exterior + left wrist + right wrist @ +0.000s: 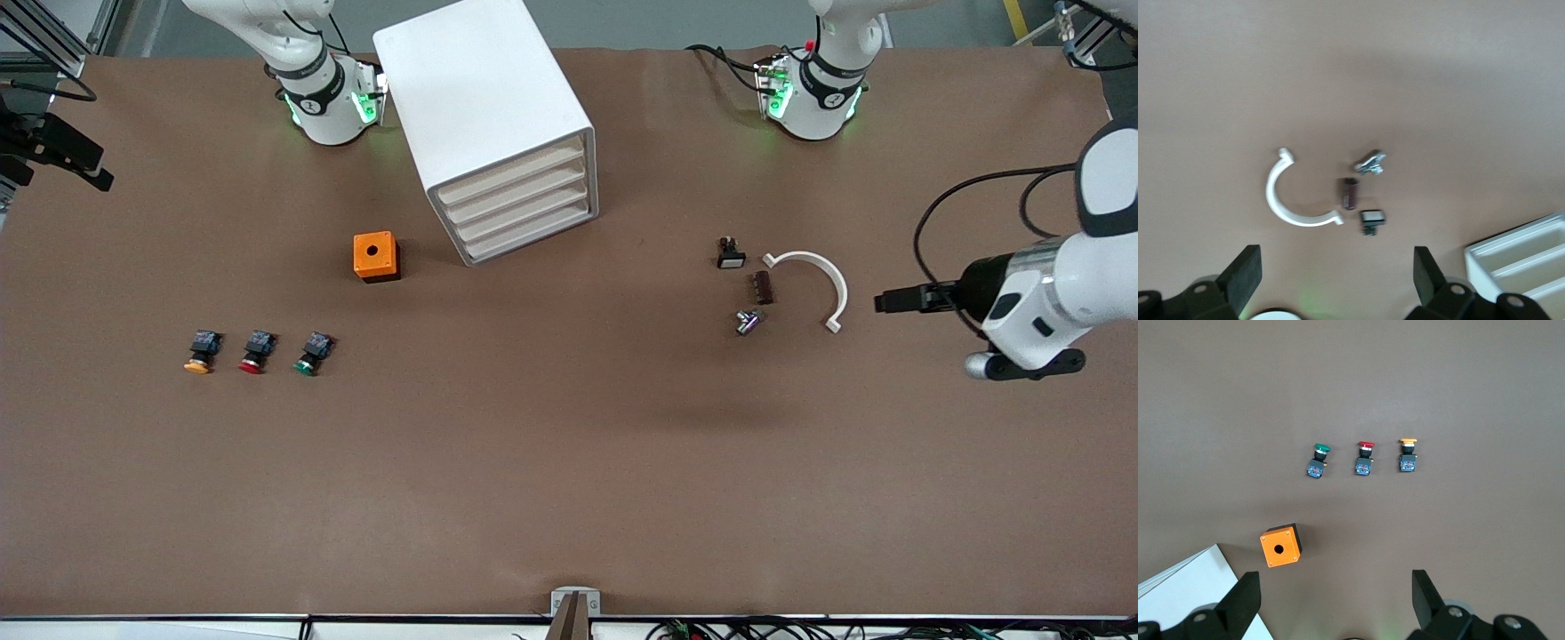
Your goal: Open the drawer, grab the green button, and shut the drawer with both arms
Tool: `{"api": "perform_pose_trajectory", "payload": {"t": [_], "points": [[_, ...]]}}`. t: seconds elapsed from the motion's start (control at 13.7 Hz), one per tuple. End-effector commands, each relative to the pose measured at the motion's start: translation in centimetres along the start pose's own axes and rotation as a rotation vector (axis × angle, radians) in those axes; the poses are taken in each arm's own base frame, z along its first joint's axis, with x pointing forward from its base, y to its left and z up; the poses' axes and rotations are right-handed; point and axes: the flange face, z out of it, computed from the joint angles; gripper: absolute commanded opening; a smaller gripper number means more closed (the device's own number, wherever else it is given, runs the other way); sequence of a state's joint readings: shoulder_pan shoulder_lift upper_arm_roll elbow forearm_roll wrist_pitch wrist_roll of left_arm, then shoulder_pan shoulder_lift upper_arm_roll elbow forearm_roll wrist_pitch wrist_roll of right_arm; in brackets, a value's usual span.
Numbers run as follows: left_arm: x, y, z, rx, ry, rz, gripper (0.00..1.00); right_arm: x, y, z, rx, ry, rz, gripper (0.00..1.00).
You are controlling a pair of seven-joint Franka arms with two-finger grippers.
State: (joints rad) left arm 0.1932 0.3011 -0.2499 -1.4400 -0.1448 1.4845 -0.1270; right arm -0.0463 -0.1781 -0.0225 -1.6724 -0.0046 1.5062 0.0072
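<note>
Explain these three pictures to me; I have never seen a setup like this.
Two white robot arms stand at a brown table. The big picture looks down from a high camera facing them; each of the two smaller ones comes from a camera on one arm's wrist, looking past its own fingers.

On the table sits a white cabinet with four drawers, all shut. An orange box lies beside it. Nearer the camera is a row of three buttons: green, red, yellow. Toward the left arm's end lie a white curved clip and three small parts.

The left hand hangs open beside the clip. The right hand, seen at the left edge of the big picture, is open above the orange box. Neither holds anything.
</note>
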Motion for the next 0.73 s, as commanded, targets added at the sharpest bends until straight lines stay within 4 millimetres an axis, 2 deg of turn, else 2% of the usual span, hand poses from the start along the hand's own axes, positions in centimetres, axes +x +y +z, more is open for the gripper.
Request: {"api": "perform_pose_trajectory", "payload": {"t": [0.0,0.15,0.22,0.29,0.44,0.66], "points": [[-4.1,-4.3,-0.8,0.031,0.051,0.023,1.0,-0.4,0.6,-0.5,0.002,0.02,-0.027,1.0],[-6.3,-7.0,0.5,0.053,0.138,0.025,1.0,-0.5,0.6,-0.5,0.002,0.019,-0.027,1.0],[-7.2,-7.3,1.4,0.069,0.179,0.044,1.0,-0.6,0.6,-0.5,0.002,0.016,-0.029,1.0],[-7.4,-7.9,1.6,0.074,0.208,0.034,1.0,-0.6,0.6,-0.3,0.002,0.013,-0.029,1.0],[-7.0,-8.3,0.3,0.073,0.246,0.029,1.0,-0.6,0.6,-0.2,0.002,0.011,-0.029,1.0],[-6.7,-8.1,-3.5,0.071,0.322,0.032,1.0,-0.6,0.6,-0.2,0.002,0.01,-0.029,1.0]]}}
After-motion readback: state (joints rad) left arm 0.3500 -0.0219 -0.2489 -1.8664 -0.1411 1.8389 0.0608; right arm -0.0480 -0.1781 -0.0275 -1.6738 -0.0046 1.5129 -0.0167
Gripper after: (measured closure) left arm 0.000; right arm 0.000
